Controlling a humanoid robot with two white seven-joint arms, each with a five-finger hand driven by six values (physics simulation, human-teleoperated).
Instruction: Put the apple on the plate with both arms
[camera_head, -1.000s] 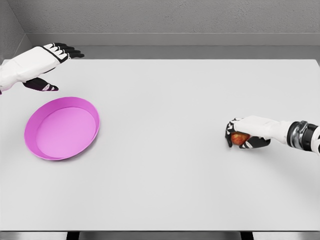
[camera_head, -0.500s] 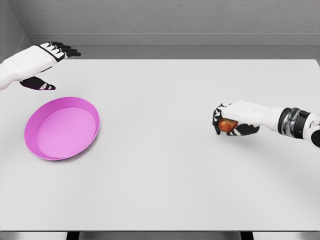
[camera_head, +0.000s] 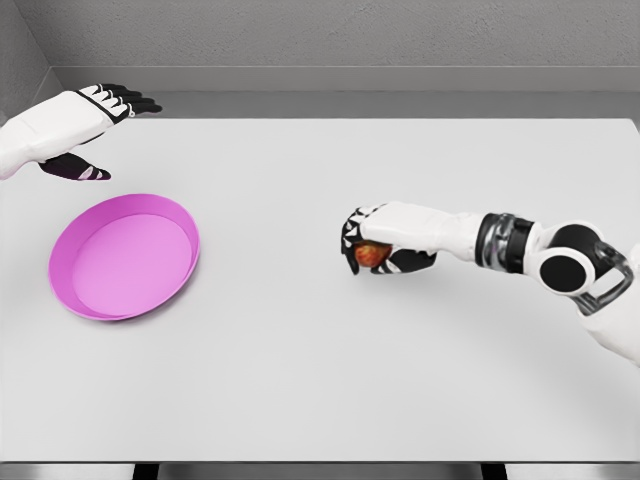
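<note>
A red apple (camera_head: 371, 255) sits inside my right hand (camera_head: 378, 243), whose fingers are curled around it just above the middle of the white table (camera_head: 320, 380). The right arm reaches in from the right edge. A pink plate (camera_head: 125, 256) with a raised rim lies at the left of the table, well apart from the apple. My left hand (camera_head: 85, 130) hovers beyond the plate at the far left, fingers stretched out and holding nothing.
A grey wall (camera_head: 340, 40) runs behind the table's far edge. The table's front edge crosses the bottom of the picture.
My right hand has carried the apple leftward, from the table's right side to near its middle. The left hand has barely shifted.
</note>
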